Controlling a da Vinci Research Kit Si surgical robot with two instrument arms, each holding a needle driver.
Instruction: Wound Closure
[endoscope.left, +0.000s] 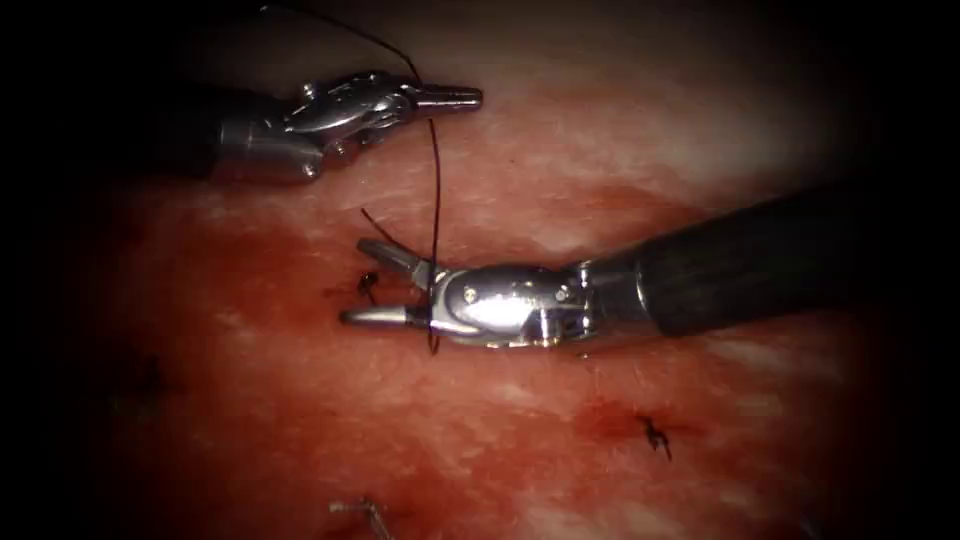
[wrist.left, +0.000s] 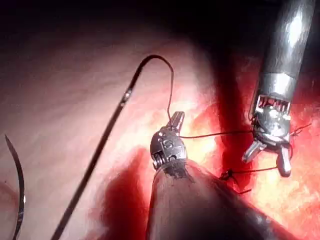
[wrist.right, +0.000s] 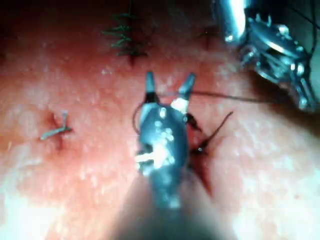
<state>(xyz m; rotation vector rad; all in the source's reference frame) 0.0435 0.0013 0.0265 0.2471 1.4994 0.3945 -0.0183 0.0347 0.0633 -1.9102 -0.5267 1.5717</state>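
A: Left gripper (endoscope.left: 452, 97)?
B: Pressed together on the thread (endoscope.left: 436, 180), up above the knot (endoscope.left: 367, 284). Strand held taut, dropping straight down to the right tool.
A: Right gripper (endoscope.left: 355, 282)?
B: Spread wide, holding nothing. Thread passing across the throat of the jaws, knot just beside the tips on the tissue (endoscope.left: 620, 150).
A: Needle?
B: Seen from the left wrist: needle (wrist.left: 21, 200) lying loose on the tissue, well apart from both tools, held by neither. Not visibly driven in, though hard to be sure. Line of the cut too faint to give a side.
A: Step?
B: Probably thread work at the knot; cannot say more.
A: Tips for doing it well?
B: Keep the left pull steady, no jerking against the knot. Seat the strand deep between the right jaws, not at the tips. Stay off the tissue and clear of the knot itself. Leave a short tail above the knot. Mind the short loose end (endoscope.left: 378, 222) nearby, easy to catch by mistake.
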